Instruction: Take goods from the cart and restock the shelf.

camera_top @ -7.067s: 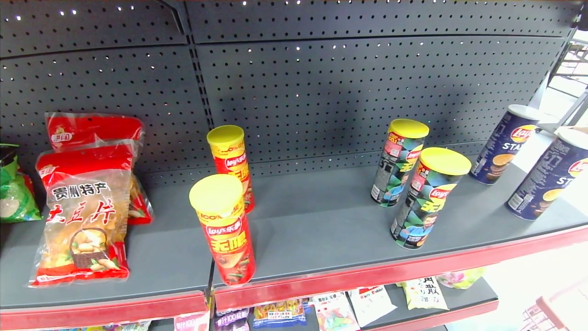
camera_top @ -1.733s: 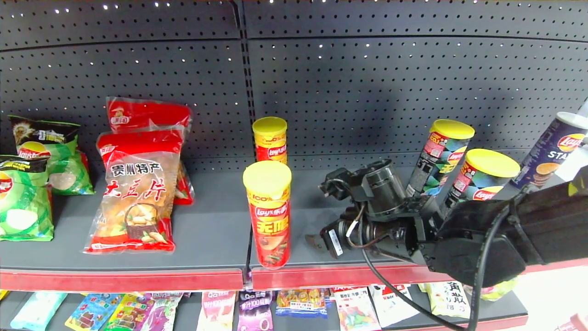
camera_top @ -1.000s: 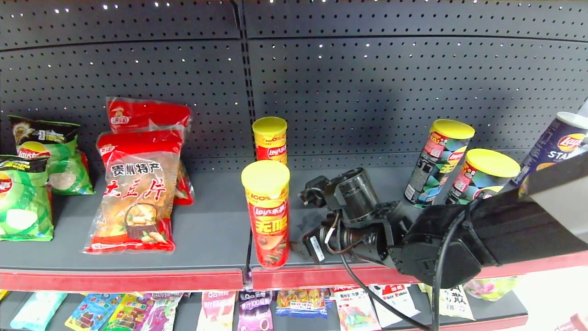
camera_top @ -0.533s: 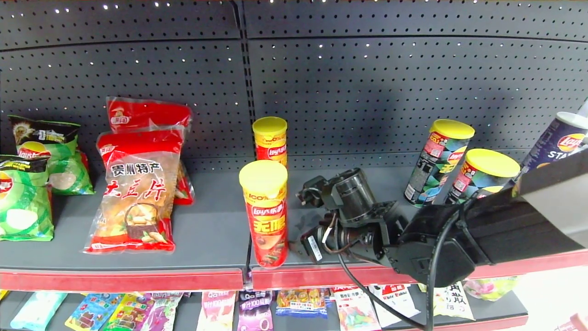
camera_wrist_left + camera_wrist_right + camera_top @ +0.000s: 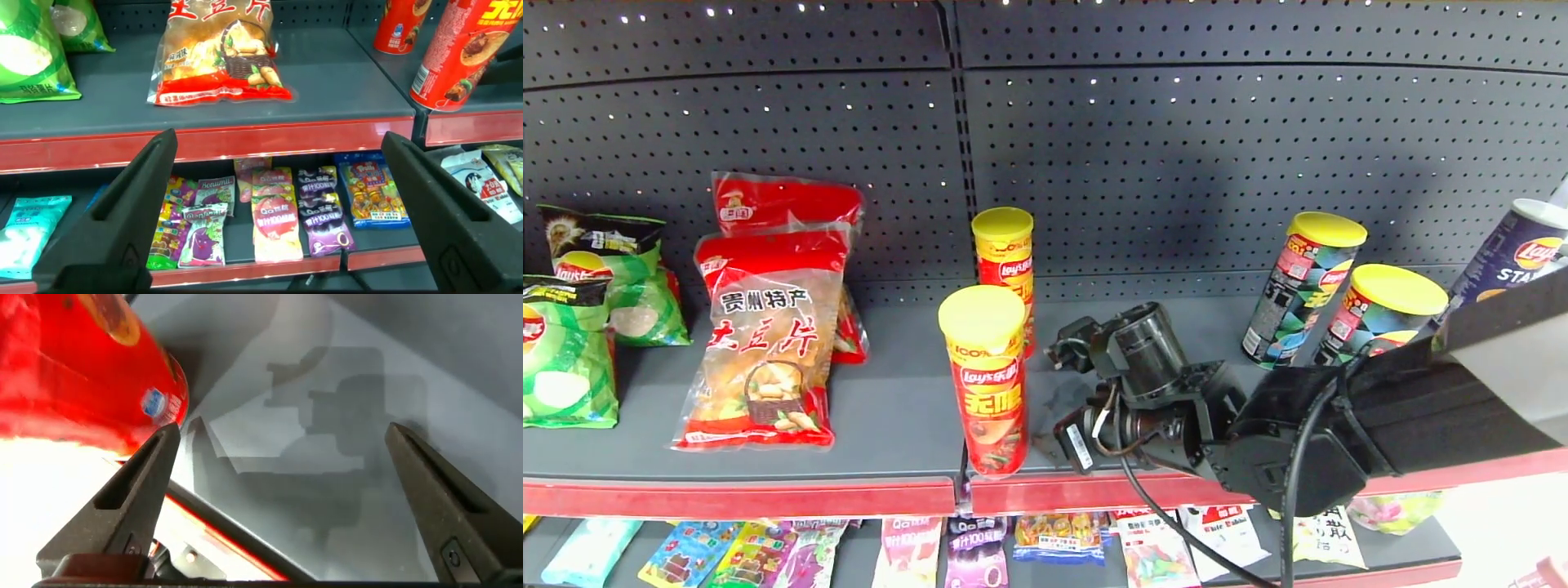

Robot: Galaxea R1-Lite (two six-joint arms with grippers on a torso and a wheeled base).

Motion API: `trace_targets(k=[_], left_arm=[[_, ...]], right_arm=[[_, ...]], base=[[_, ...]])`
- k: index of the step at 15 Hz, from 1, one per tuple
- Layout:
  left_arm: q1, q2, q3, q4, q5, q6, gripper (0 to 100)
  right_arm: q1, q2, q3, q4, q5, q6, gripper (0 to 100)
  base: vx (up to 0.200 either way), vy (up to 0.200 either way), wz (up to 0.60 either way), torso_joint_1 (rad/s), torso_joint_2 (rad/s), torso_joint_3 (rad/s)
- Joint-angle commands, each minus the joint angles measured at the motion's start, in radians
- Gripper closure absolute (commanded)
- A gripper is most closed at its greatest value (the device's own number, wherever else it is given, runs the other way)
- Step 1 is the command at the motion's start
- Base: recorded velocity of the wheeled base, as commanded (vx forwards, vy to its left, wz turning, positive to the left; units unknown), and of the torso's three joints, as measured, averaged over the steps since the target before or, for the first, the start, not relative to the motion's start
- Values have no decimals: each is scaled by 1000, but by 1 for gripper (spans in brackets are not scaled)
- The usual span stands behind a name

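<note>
A red chip can with a yellow lid [image 5: 982, 382] stands at the shelf's front edge [image 5: 743, 495]. A second red can [image 5: 1003, 245] stands upright behind it. My right gripper [image 5: 282, 433] is open, low over the shelf board just right of the front can. That can's red base [image 5: 82, 367] lies against the outer side of one finger [image 5: 139, 482]. The right wrist [image 5: 1143, 392] comes in from the right. My left gripper [image 5: 279, 137] is open with nothing in it, out in front of the shelf edge, and the front can [image 5: 466, 49] shows beyond it.
Two red potato chip bags [image 5: 768, 335] and green chip bags [image 5: 564, 359] fill the shelf's left. Two dark cans with yellow lids [image 5: 1303, 286] and a blue can [image 5: 1503, 261] stand at the right. Candy packets [image 5: 980, 547] hang on the lower shelf.
The right arm has come in and slid left along the shelf. The front red can has shifted slightly left and still stands upright. The head camera moved after the oldest frame.
</note>
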Motion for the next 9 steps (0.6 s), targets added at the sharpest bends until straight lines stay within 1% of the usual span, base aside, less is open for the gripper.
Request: trace_targets(k=[1, 3, 5, 6, 7, 8, 9], left_arm=[[0, 0, 0, 0, 0, 0, 0], [0, 0, 0, 0, 0, 0, 0], [0, 0, 0, 0, 0, 0, 0], [0, 0, 0, 0, 0, 0, 0], [0, 0, 0, 0, 0, 0, 0], [0, 0, 0, 0, 0, 0, 0], [0, 0, 0, 0, 0, 0, 0]], right_arm=[[-18, -88, 62, 1, -10, -3, 0], [-27, -244, 156, 3, -63, -3, 0], [-28, -457, 284, 7, -56, -12, 0], [-28, -522, 318, 9, -50, -15, 0], [-27, -703, 418, 27, -33, -49, 0], [-32, -827, 482, 61, 1, -92, 0], [-64, -963, 550, 110, 61, -123, 0]], base=[[0, 0, 0, 0, 0, 0], [0, 0, 0, 0, 0, 0], [0, 0, 0, 0, 0, 0], [0, 0, 0, 0, 0, 0], [0, 0, 0, 0, 0, 0], [0, 0, 0, 0, 0, 0], [0, 0, 0, 0, 0, 0]])
